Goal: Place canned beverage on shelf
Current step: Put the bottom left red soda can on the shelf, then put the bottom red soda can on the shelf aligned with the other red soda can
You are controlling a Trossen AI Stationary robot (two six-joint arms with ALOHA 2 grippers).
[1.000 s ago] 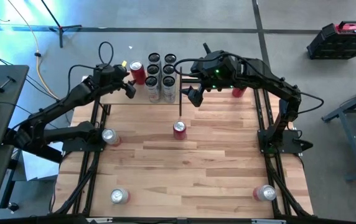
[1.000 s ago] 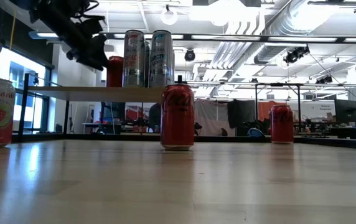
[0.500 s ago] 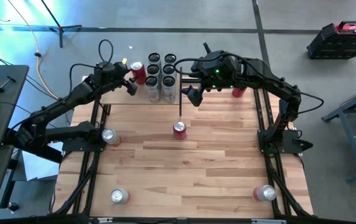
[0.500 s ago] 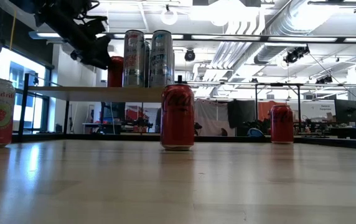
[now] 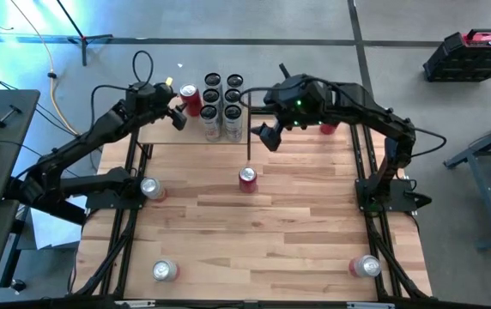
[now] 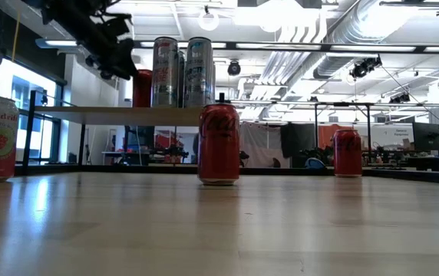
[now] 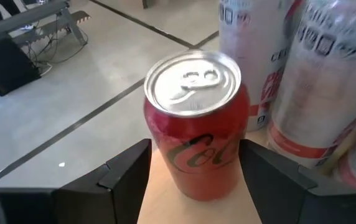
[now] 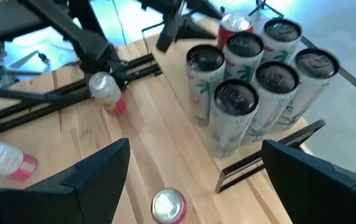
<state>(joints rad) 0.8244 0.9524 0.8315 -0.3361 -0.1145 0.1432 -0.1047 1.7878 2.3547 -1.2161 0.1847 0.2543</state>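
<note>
A red canned beverage (image 7: pixel 196 124) stands upright on the shelf (image 5: pixel 155 135), a light-wood board on black posts at the table's far left, next to several tall pale cans (image 5: pixel 221 107). My left gripper (image 5: pixel 175 113) is open just short of the red can; in the left wrist view its two fingers stand apart on either side of the can's lower half without touching it. In the low view the gripper (image 6: pixel 116 61) hangs above shelf level, left of the can (image 6: pixel 142 88). My right gripper (image 5: pixel 263 136) hovers open over the table's far middle, holding nothing.
A red can (image 5: pixel 247 178) stands mid-table below the right gripper. More cans stand at the left (image 5: pixel 151 189), near left (image 5: pixel 163 271), near right (image 5: pixel 366 266) and far right (image 5: pixel 330 127). A black shelf post (image 5: pixel 247 129) rises beside the tall cans.
My left gripper has risen a little beside the red can and stays open. The can has kept its place on the shelf.
</note>
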